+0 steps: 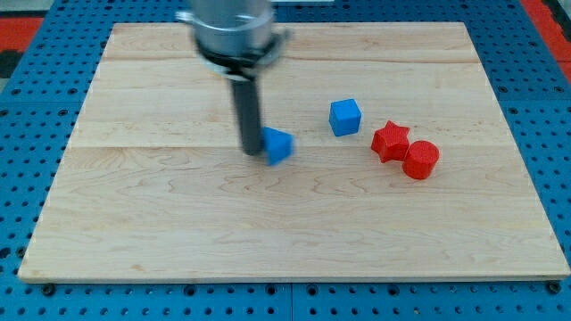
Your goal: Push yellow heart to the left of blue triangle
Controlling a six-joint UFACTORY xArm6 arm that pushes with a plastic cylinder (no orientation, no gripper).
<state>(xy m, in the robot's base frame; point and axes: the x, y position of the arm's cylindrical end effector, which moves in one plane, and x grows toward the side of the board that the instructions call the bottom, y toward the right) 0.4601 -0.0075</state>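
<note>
The blue triangle lies near the middle of the wooden board. My tip stands just to the triangle's left, touching or nearly touching it. The dark rod rises from there to the arm's grey body at the view's top. No yellow heart shows in the view; the rod or arm body could hide it, I cannot tell.
A blue cube sits to the right of the triangle. A red star and a red cylinder-like block lie together further right. The board rests on a blue perforated table.
</note>
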